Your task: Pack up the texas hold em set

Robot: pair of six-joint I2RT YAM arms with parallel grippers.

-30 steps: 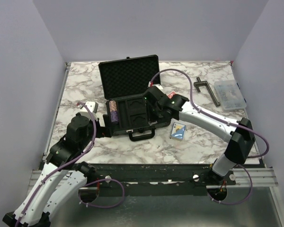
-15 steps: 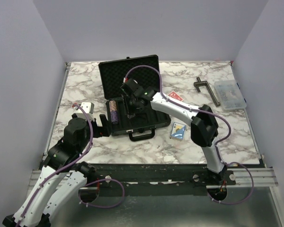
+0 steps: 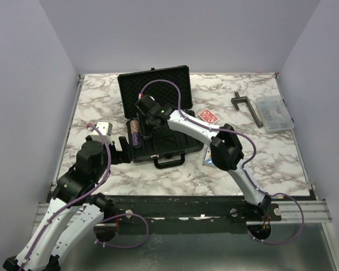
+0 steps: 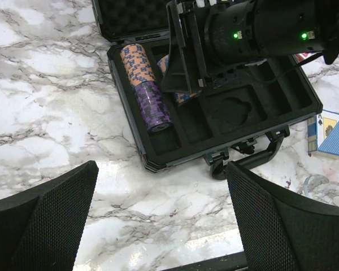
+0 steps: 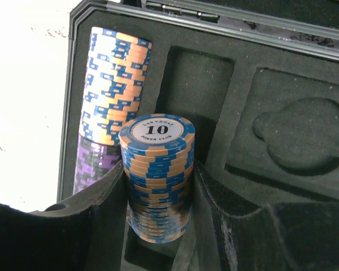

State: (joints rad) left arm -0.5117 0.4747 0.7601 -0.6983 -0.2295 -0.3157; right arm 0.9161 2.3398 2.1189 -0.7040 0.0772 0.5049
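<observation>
Hovering at the case's 8 o'clock, the left gripper (image 4: 161,180) gapes wide with nothing in it. The blue deck (image 4: 329,132) lies flat at the case's 4 o'clock. The case (image 3: 153,90) sits open, one chip row (image 4: 146,84) already laid in its 9 o'clock slot. Over the next slot the right gripper (image 5: 159,169) is part closed on a short chip stack (image 5: 157,131), its fingers (image 5: 101,203) pressing the rim on both sides. The red deck (image 3: 208,116) lies at the case's 2 o'clock. Those chips look dense, smooth and bound in clear wrap. They would likely hold together if tilted, but squeeze across the rim at mid-length and lower the stack level.
</observation>
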